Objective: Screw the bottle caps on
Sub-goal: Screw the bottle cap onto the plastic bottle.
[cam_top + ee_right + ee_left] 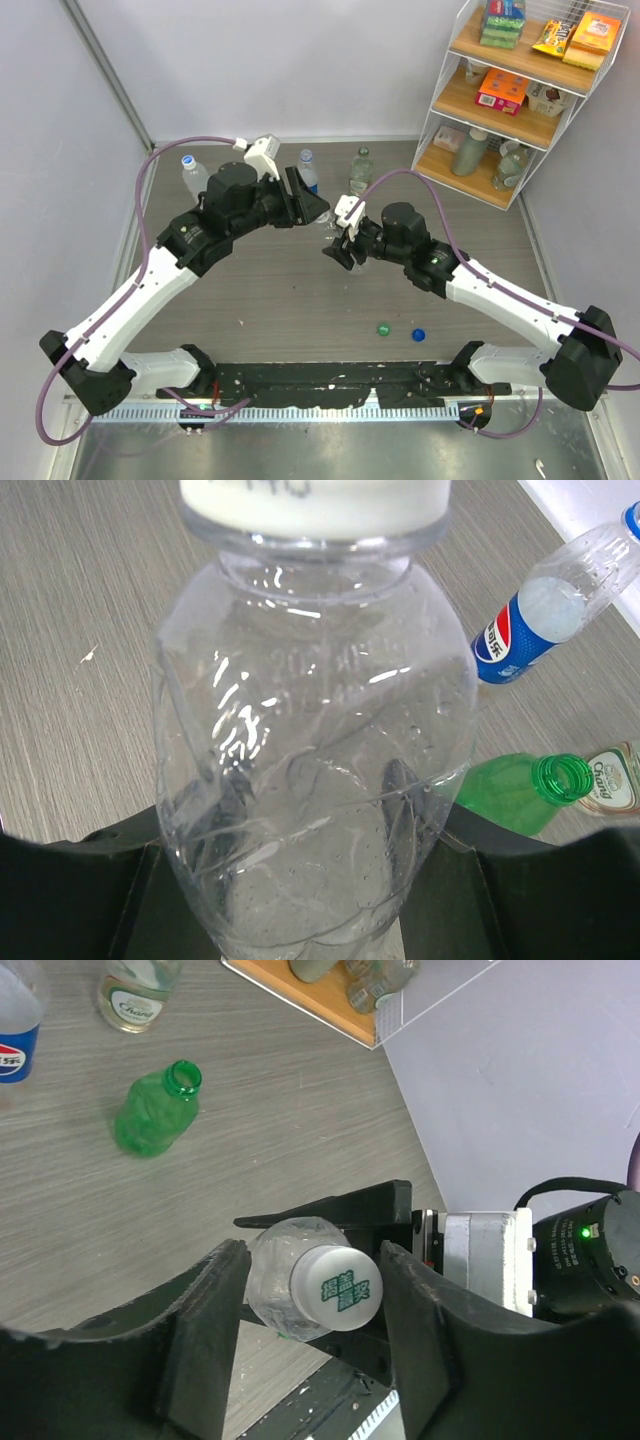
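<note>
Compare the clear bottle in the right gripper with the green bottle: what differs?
Colour: the clear bottle is colourless; the green bottle is translucent green.
Cap: the clear bottle carries a white cap; the green bottle's neck is open.
Support: the clear bottle is held in the right gripper; the green bottle sits free on the table.
Both are plastic drink bottles.

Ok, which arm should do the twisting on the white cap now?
Left, probably. The left claw straddles the white cap on the clear bottle. The right claw grips that bottle's body, so it looks better kept as the holder.
</note>
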`<state>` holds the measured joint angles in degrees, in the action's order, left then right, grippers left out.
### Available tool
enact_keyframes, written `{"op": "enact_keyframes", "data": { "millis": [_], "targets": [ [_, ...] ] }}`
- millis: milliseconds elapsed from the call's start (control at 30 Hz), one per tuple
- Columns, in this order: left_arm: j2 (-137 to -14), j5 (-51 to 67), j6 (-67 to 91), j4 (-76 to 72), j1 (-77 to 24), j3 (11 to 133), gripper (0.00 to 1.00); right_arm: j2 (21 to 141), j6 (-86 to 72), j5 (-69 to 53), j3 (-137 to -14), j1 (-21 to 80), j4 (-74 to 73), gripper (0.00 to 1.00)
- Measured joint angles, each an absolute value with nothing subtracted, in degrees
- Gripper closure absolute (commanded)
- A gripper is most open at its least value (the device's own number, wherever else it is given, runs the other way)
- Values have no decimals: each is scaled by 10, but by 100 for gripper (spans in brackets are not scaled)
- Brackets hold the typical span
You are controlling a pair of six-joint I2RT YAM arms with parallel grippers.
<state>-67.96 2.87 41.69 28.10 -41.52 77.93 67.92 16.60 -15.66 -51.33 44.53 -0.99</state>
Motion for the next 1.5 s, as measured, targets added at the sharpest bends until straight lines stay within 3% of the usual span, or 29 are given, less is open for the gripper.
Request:
{"op": "enact_keyframes", "data": {
  "millis": [200,267,633,700,967,1367,1467,1500],
  "targets": [
    [-684,32,419,279,-415,780,56,689,166,-153,-513,445,-15,99],
    [-686,33,418,279,-415,781,65,691,166,-150,-513,445,-17,99],
    [-690,47,399,276,-414,781,64,695,160,-142,-520,446,-29,99],
    [-696,63,381,277,-411,785,70,695,159,-142,-520,446,-35,99],
    [-711,180,280,281,-397,790,75,689,162,-182,-520,444,-80,99],
    [-653,404,103,253,-389,732,72,644,222,-345,-515,442,-151,99],
    [-649,441,63,253,-389,725,61,644,239,-373,-515,443,-165,99],
    [-650,451,50,254,-389,725,48,644,242,-378,-515,443,-167,99]
  ]
}}
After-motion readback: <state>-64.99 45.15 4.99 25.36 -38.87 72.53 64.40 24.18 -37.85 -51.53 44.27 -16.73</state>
